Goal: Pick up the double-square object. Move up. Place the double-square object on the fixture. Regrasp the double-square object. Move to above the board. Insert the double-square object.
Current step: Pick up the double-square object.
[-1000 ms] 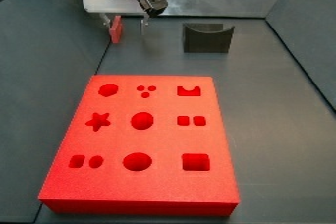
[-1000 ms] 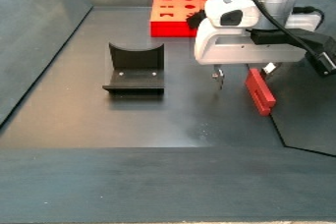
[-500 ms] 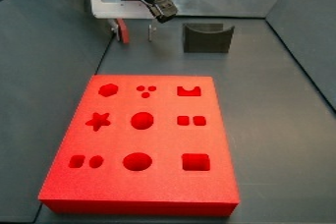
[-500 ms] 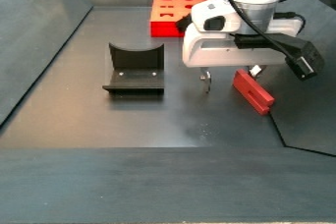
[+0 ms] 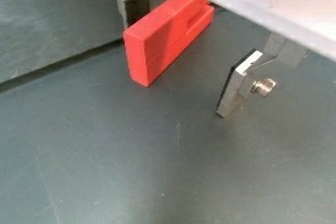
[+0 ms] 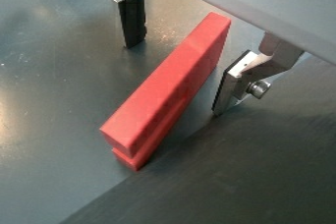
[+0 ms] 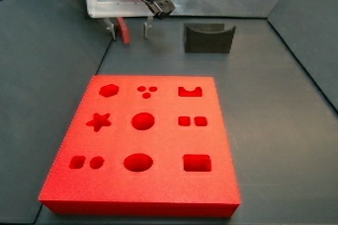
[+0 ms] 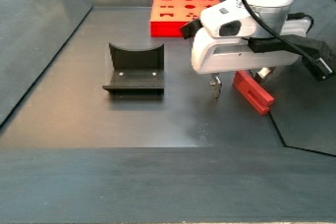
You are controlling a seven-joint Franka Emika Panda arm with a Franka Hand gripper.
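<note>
Tool point(image 8: 233, 84) lower than before, astride double-square object point(image 8: 253, 92), unclamped.

Even, soft overhead light; small, low-resolution frames.

The grey floor point(image 8: 157, 120) carries a pale sheen toward its near edge in a side view; the board point(image 7: 142, 140) glows saturated red. Under the gripper point(image 6: 184, 46), above the floor's far edge, the wrist views are soft, with faint shadows.
</note>
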